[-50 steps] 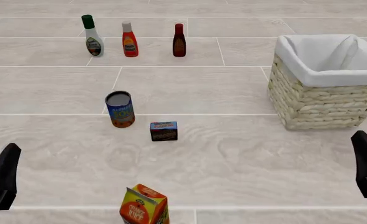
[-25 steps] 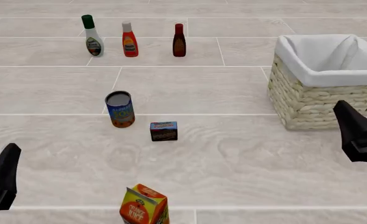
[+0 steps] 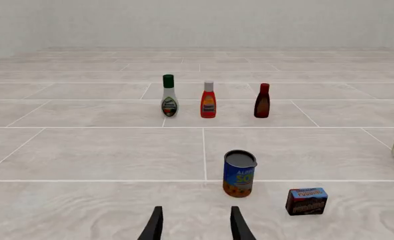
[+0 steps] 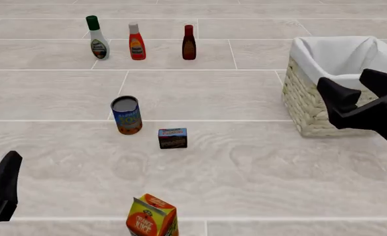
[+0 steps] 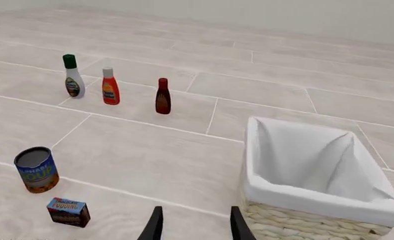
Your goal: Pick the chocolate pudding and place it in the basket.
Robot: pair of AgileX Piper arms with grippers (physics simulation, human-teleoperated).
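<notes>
Sitting upright on the pale tiled bench (image 4: 246, 162), the chocolate pudding (image 4: 173, 138) lies just beside the blue-labelled soup can (image 4: 126, 115), a little nearer the arms and to the can's right, the two apart and not touching. Its blue top band and red lettering face the front camera. Nothing grips it.

At the far right stands the basket (image 4: 318, 110), pale wicker with a white cloth lining folded over its rim, well apart from the pudding. The right pincer (image 4: 362, 87) hangs in front of the basket's near-left corner, its two dark fingers spread with a gap between them and holding nothing; in the right wrist view the fingertips (image 5: 155, 226) stand parted above bare bench, with the basket's wall close alongside.

Low at the left edge of the front view sits the left pincer (image 4: 3, 189), far from the pudding. Its fingers also stand apart and empty in the left wrist view, pointing toward the can.

Along the far side stand three bottles in a row: a green-capped dressing bottle (image 4: 98, 38), a red ketchup bottle (image 4: 136, 42) and a dark sauce bottle (image 4: 189, 43). An orange juice carton (image 4: 152, 216) stands at the near edge.
</notes>
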